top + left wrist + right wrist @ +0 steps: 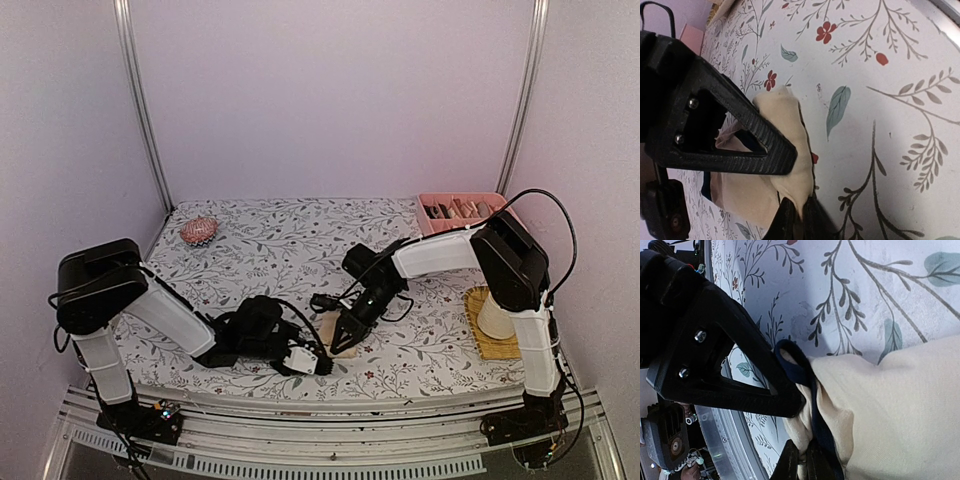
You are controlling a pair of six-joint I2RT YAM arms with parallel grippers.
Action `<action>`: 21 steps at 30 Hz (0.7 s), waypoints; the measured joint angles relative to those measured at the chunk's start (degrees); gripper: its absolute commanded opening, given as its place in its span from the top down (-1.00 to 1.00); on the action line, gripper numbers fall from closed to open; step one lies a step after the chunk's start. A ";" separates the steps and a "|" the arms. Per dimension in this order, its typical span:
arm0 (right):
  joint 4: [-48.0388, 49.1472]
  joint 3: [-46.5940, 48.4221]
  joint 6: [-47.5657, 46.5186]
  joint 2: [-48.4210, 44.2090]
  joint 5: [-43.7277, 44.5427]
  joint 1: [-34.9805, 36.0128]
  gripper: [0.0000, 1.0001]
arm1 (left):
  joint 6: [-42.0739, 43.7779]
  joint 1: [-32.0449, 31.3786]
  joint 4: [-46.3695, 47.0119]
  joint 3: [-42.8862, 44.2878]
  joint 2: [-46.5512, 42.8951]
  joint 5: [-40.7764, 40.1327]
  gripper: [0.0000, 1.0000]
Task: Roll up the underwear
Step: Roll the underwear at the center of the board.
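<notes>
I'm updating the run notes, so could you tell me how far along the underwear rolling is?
Done: the beige underwear is already bunched into a compact bundle near the front edge of the table. In hand: the left gripper and right gripper both pinch it, the right at its dark edging. Left: finishing the roll and letting go; whether it is fully rolled cannot be told.

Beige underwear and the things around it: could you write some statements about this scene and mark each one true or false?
1. The left gripper and the right gripper both pinch the beige underwear. True.
2. The hairbrush touches the underwear. False: it lies far away, near the far left corner.
3. The underwear has dark edging. True.
4. The pink tray stands on the left. False: it stands at the far right.
</notes>
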 measured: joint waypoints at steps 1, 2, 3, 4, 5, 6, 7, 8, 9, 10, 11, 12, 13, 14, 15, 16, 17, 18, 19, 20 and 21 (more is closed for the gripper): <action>-0.02 0.00 -0.13 0.00 0.02 -0.02 0.90 | 0.00 0.00 -0.17 0.15 0.11 0.00 0.93; -0.07 0.00 -0.24 -0.02 0.07 -0.02 0.89 | 0.07 0.00 -0.33 0.35 0.22 0.00 0.97; -0.13 0.00 -0.42 -0.07 0.20 -0.02 0.87 | -0.09 0.00 -0.50 0.57 0.26 0.00 1.00; -0.20 0.00 -0.63 -0.17 0.42 -0.07 0.83 | -0.11 0.00 -0.79 0.74 0.26 -0.02 1.00; -0.24 0.00 -0.83 -0.28 0.74 -0.09 0.79 | -0.26 0.00 -1.03 0.90 0.26 -0.02 1.00; -0.31 0.00 -0.94 -0.44 1.11 -0.09 0.73 | -0.42 0.00 -1.33 1.09 0.26 -0.04 1.00; -0.33 -0.02 -1.14 -0.74 1.68 -0.09 0.66 | -0.66 0.00 -1.86 1.38 0.26 -0.02 1.00; -0.24 -0.15 -1.42 -1.29 2.69 -0.09 0.55 | -1.01 0.00 -2.51 1.77 0.26 -0.02 1.00; -0.04 -0.39 -1.55 -2.01 3.98 -0.07 0.47 | -1.36 0.00 -3.48 2.34 0.26 0.00 1.00; 0.11 -0.68 -1.42 -2.73 5.07 -0.09 0.39 | -1.68 0.00 -4.33 2.91 0.26 0.04 1.00; 0.66 -1.36 -1.81 -3.82 6.62 -0.11 0.33 | -2.27 0.02 -6.01 3.85 0.26 0.31 1.00; 1.03 -2.14 -2.08 -5.18 8.20 -0.13 0.28 | -2.89 0.11 -8.02 5.03 0.26 0.79 1.00; 1.51 -2.99 -2.12 -6.71 9.66 -0.20 0.22 | -3.58 0.28 -10.16 6.27 0.26 1.42 1.00; 2.32 -4.00 -2.27 -8.48 11.21 -0.26 0.19 | -4.20 0.50 -12.11 7.43 0.26 2.03 1.00; 3.23 -5.16 -2.43 -10.51 12.70 -0.31 0.16 | -4.92 0.76 -14.45 8.72 0.26 2.86 1.00; 4.11 -6.25 -2.40 -12.39 14.01 -0.35 0.15 | -5.46 0.92 -16.20 9.70 0.26 3.54 1.00; 5.33 -7.56 -2.51 -14.53 15.39 -0.37 0.14 | -6.23 1.18 -18.56 10.93 0.26 4.59 1.00; 6.62 -9.01 -2.54 -16.61 16.65 -0.37 0.13 | -6.95 1.53 -20.68 12.13 0.26 5.62 1.00; 8.07 -10.67 -2.54 -18.71 17.86 -0.39 0.12 | -7.65 1.97 -22.88 13.31 0.26 6.67 1.00; 9.31 -12.20 -2.51 -20.31 18.73 -0.37 0.12 | -8.39 2.45 -25.11 14.58 0.28 7.82 1.00; 11.43 -14.64 -2.51 -22.40 19.96 -0.37 0.12 | -9.14 2.97 -27.36 15.93 0.39 9.03 1.00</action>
